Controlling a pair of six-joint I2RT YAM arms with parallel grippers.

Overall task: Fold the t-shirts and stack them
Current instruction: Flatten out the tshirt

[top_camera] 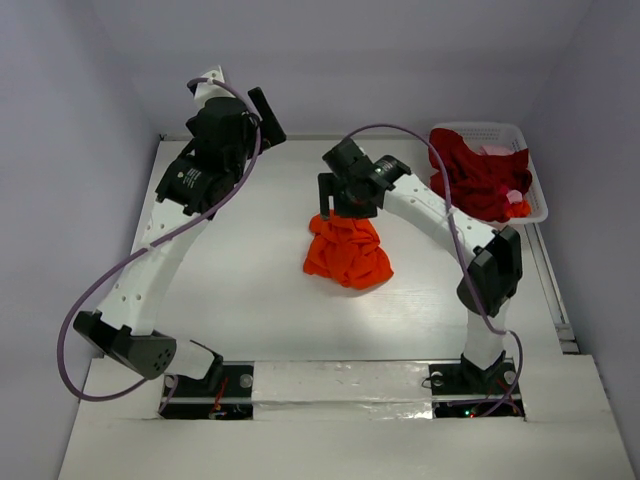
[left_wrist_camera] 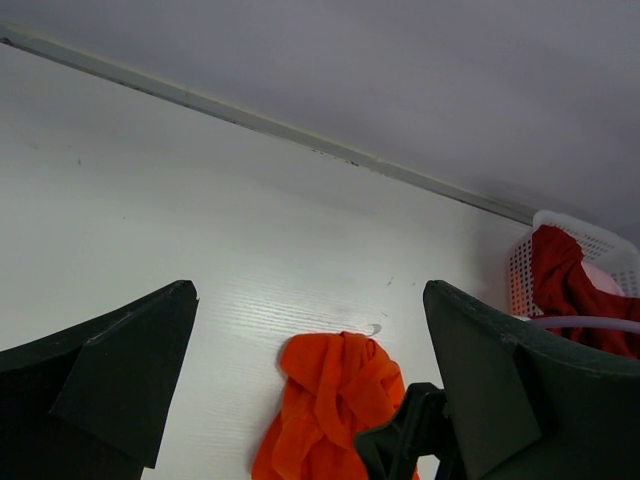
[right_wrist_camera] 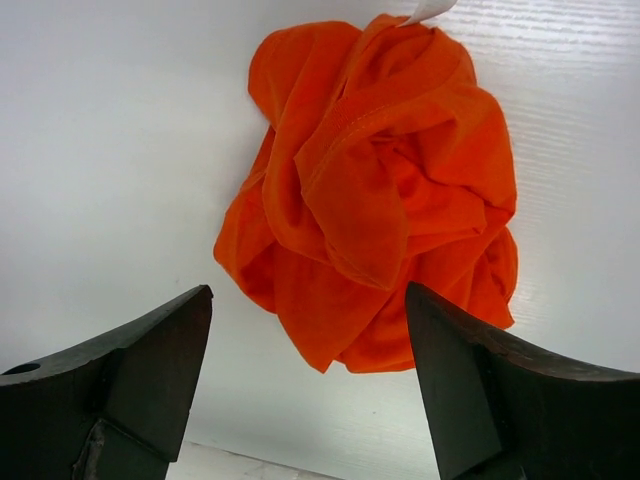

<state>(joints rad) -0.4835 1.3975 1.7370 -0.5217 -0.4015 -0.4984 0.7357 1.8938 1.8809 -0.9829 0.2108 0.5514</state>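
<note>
1. Seen from the top camera, the white basket (top_camera: 490,128) is sitting at the far right of the counter (top_camera: 250,280). The dark red shirt (top_camera: 480,175) is lying heaped inside the basket and spilling over its left rim, with a bit of pink cloth (top_camera: 518,197) showing in the heap. The orange shirt (top_camera: 347,250) is lying crumpled on the counter, left of the basket and nearer the arm bases. The right claw (top_camera: 342,208) is hanging over that shirt's far edge. The left claw (top_camera: 238,100) is hovering raised, far left of the basket.
2. Seen from the left wrist, the left claw (left_wrist_camera: 308,300) is holding its fingers wide apart and gripping nothing. The basket (left_wrist_camera: 520,260) is showing at the right edge, and the orange shirt (left_wrist_camera: 325,400) is lying down-left of it.
3. Seen from the right wrist, the right claw (right_wrist_camera: 308,300) is holding its fingers apart, with nothing gripped. The orange shirt (right_wrist_camera: 380,190) is lying bunched on the counter beyond them, a white label (right_wrist_camera: 430,10) poking out at its top.
</note>
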